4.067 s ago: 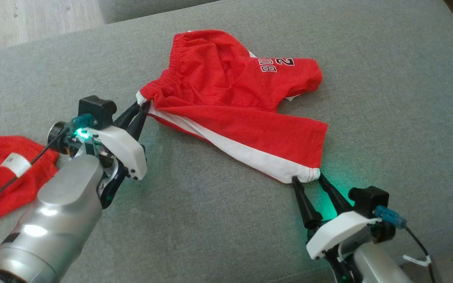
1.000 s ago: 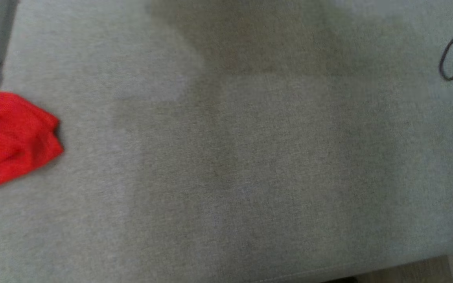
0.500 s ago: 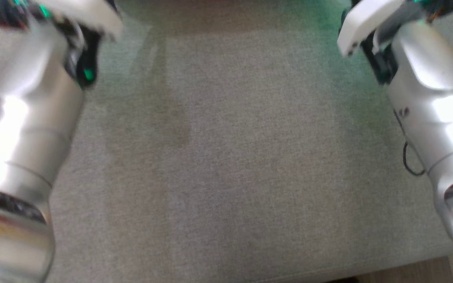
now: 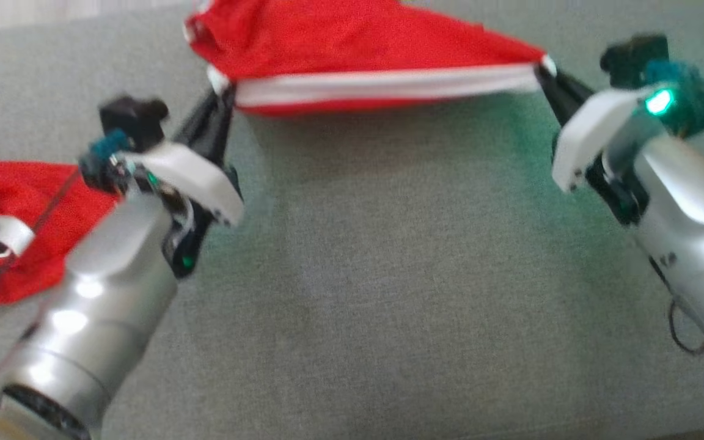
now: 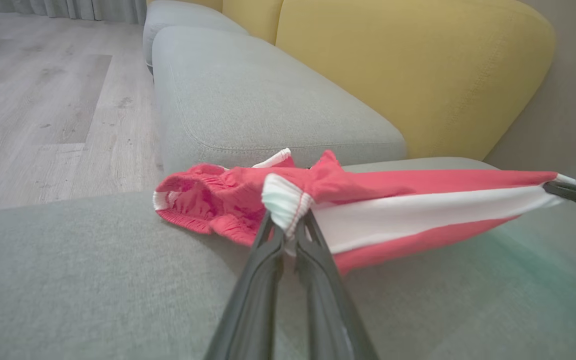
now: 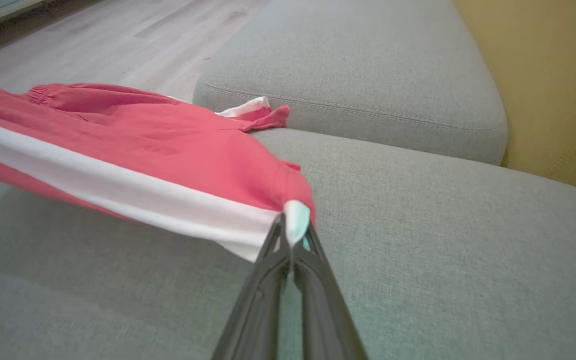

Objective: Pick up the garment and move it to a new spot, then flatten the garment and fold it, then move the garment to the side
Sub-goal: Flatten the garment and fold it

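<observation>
Left claw (image 4: 222,101) and right claw (image 4: 544,70) each pinch a white-stripe end of the red shorts (image 4: 358,36), stretched taut between them. Grey sofa cushion (image 4: 388,275) underneath; second red garment (image 4: 16,195) lies left of left claw.

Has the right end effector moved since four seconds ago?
Yes: against the spare red garment at left, the right end effector went forward, stretching the shorts taut.

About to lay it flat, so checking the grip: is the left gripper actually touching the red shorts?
Touching. The left wrist view shows the left gripper shut on the white corner of the red shorts, with the fabric pinched at its tip.
</observation>
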`<state>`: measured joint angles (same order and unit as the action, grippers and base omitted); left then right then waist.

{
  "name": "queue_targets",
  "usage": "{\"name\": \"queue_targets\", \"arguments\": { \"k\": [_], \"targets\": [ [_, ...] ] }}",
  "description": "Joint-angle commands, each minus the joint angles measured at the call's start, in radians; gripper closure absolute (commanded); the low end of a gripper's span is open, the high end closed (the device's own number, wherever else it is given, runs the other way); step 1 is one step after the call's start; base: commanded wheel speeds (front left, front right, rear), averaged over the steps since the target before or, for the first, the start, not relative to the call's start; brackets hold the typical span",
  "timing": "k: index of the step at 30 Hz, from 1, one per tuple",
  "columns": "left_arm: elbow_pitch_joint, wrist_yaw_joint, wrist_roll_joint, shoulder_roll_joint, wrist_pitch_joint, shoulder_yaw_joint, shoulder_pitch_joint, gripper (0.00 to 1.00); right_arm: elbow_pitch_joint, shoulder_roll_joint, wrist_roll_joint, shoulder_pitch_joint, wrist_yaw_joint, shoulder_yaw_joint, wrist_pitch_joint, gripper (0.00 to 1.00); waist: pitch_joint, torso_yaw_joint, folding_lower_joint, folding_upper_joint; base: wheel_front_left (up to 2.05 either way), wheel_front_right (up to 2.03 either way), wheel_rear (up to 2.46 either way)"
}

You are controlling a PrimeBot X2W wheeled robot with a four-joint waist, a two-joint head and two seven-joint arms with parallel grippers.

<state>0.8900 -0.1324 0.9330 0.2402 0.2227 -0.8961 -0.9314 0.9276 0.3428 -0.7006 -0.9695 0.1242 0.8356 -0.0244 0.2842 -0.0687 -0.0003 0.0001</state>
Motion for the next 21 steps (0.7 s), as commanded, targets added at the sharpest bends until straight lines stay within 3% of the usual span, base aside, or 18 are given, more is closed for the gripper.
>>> {"name": "queue_targets", "arguments": {
  "k": [1,10,21],
  "targets": [
    [-0.028,0.002,0.003,0.035,0.012,0.021,-0.011,1.00,-0.028,0.024,-0.021,0.035,0.007,0.012,0.000,1.00,-0.037,0.007,0.0003,-0.0001,0.00,0.00,0.00],
    [-0.099,0.015,0.022,0.042,0.017,-0.003,0.136,1.00,-0.124,0.129,-0.139,0.182,0.007,0.096,0.013,1.00,-0.127,0.010,0.0003,-0.0001,0.00,0.00,0.00],
    [-0.222,0.077,0.037,0.074,0.027,-0.024,0.360,1.00,-0.280,0.250,-0.211,0.334,0.007,0.183,0.058,1.00,-0.279,-0.011,0.0003,-0.0001,0.00,0.00,0.00]
  ]
}}
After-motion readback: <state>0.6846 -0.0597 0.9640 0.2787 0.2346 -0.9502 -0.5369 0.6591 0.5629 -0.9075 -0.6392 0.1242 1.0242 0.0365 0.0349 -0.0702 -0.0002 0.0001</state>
